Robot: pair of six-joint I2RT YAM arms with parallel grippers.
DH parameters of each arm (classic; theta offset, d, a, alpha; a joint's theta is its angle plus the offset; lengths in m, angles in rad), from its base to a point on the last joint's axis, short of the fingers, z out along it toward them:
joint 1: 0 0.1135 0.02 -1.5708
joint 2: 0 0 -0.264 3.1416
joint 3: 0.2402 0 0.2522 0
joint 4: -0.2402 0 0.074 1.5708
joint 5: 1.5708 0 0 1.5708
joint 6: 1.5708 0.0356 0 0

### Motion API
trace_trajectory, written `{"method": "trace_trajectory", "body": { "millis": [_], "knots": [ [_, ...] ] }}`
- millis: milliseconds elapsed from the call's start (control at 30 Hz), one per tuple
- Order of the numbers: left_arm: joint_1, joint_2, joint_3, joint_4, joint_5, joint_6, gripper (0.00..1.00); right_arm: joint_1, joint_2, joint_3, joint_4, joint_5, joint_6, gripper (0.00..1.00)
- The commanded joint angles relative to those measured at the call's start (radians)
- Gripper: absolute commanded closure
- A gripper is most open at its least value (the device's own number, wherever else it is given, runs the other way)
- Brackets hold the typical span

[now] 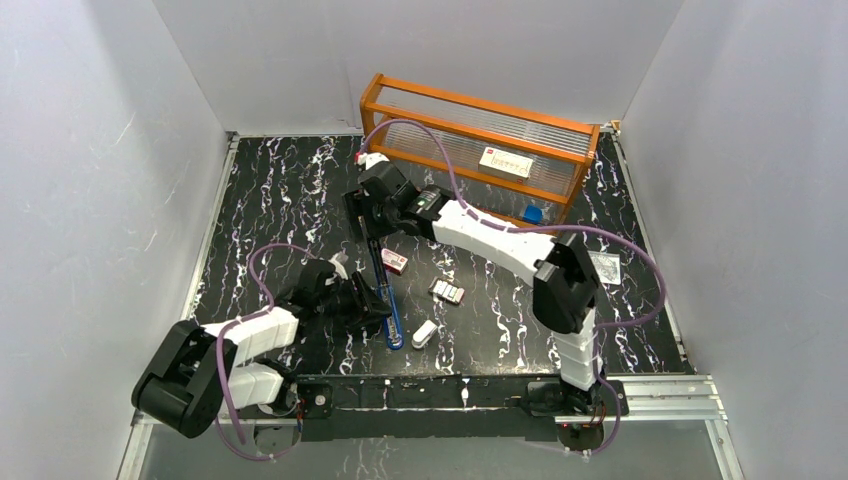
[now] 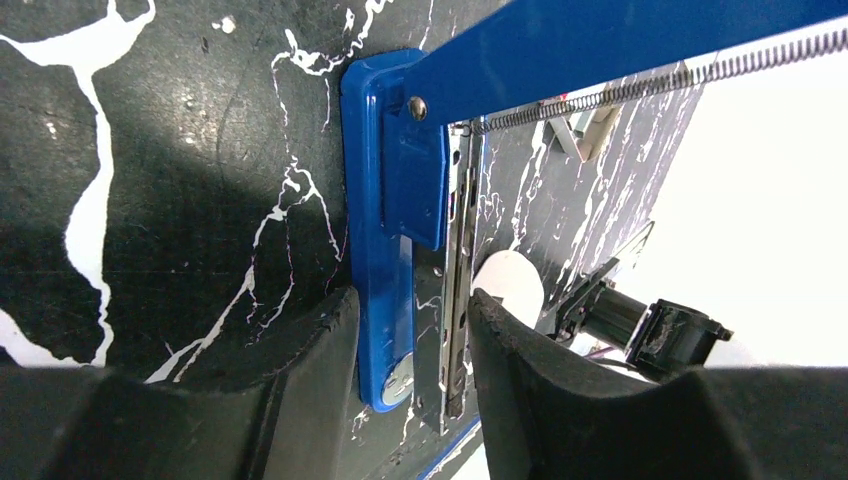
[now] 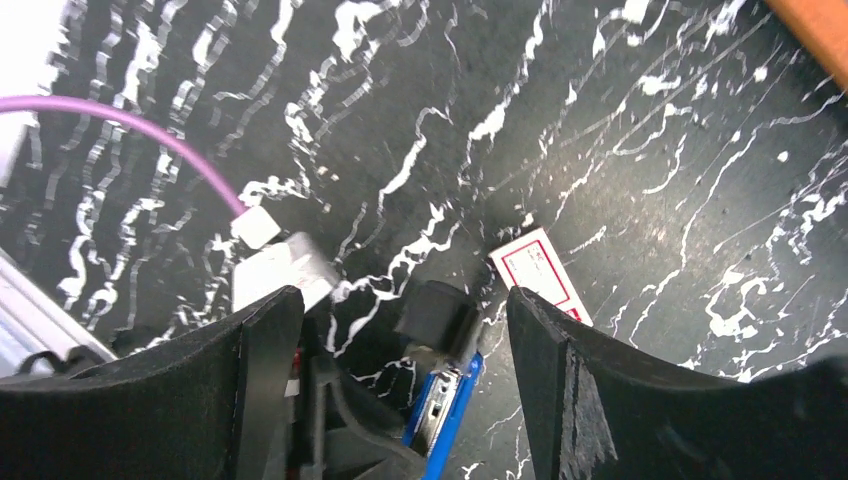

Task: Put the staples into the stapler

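Straddling stapler (image 2: 378,300) anvil end | left fingers (image 2: 300,400), grip unclear | lid cut off

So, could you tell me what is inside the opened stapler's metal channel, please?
The metal channel shows only edge-on, its spring stretched; its inside is hidden. The staples lie apart from the stapler.

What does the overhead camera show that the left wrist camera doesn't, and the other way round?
Only overhead: the red-and-white box, the orange rack, the right end effector. Only left wrist: the spring and metal channel, close up. Both: the staples, the open blue stapler, the white rounded object beside it, the left end effector astride it.
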Motion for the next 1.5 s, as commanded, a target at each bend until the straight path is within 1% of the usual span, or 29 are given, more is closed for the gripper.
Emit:
{"method": "trace_trajectory", "body": {
  "millis": [0,100,200,367,400,467,567,633,667,733,800,900,1000,1033,1100,1200,1367,1467],
  "knots": [
    [-0.004,0.023,0.008,-0.19,-0.106,0.069,0.56,-0.011,-0.115,-0.027,0.089,-0.004,-0.027,0.16],
    [-0.003,0.031,0.018,-0.212,-0.117,0.075,0.54,-0.015,-0.155,-0.059,0.091,0.016,-0.018,0.16],
    [-0.004,0.002,0.026,-0.24,-0.129,0.072,0.5,-0.017,-0.205,-0.092,0.097,0.034,-0.013,0.16],
    [-0.002,-0.12,0.064,-0.327,-0.155,0.08,0.36,-0.024,-0.326,-0.185,0.072,0.091,0.017,0.16],
    [-0.001,-0.146,0.075,-0.349,-0.159,0.082,0.32,-0.027,-0.352,-0.205,0.043,0.111,0.04,0.17],
    [-0.001,-0.203,0.098,-0.415,-0.165,0.093,0.28,-0.036,-0.406,-0.249,-0.047,0.144,0.085,0.17],
    [0.001,-0.301,0.12,-0.5,-0.192,0.098,0.25,-0.043,-0.53,-0.384,-0.141,0.206,0.151,0.17],
    [0.002,-0.369,0.12,-0.54,-0.218,0.089,0.24,-0.044,-0.604,-0.477,-0.201,0.231,0.223,0.17],
    [0.004,-0.403,0.121,-0.554,-0.231,0.086,0.23,-0.045,-0.625,-0.512,-0.234,0.231,0.262,0.19],
    [0.005,-0.465,0.131,-0.579,-0.26,0.085,0.22,-0.039,-0.651,-0.573,-0.294,0.216,0.358,0.27],
    [0.006,-0.502,0.148,-0.589,-0.287,0.101,0.21,-0.01,-0.672,-0.647,-0.293,0.229,0.462,0.3],
    [0.006,-0.532,0.183,-0.615,-0.32,0.143,0.2,0.078,-0.677,-0.731,-0.258,0.267,0.618,0.3],
    [0.006,-0.544,0.21,-0.644,-0.331,0.161,0.2,0.145,-0.638,-0.759,-0.25,0.279,0.782,0.29],
    [0.006,-0.544,0.226,-0.668,-0.322,0.153,0.2,0.17,-0.623,-0.758,-0.264,0.29,0.833,0.29],
    [0.006,-0.542,0.249,-0.704,-0.246,0.146,0.2,0.212,-0.59,-0.744,-0.314,0.306,0.928,0.28],
    [0.006,-0.562,0.225,-0.714,-0.183,0.118,0.2,0.245,-0.539,-0.719,-0.35,0.301,1.007,0.28],
    [0.006,-0.583,0.208,-0.697,-0.185,0.12,0.19,0.278,-0.487,-0.699,-0.356,0.316,1.1,0.23],
    [0.006,-0.565,0.227,-0.697,-0.171,0.127,0.19,0.278,-0.489,-0.724,-0.312,0.315,1.123,0.24]
  ]
}}
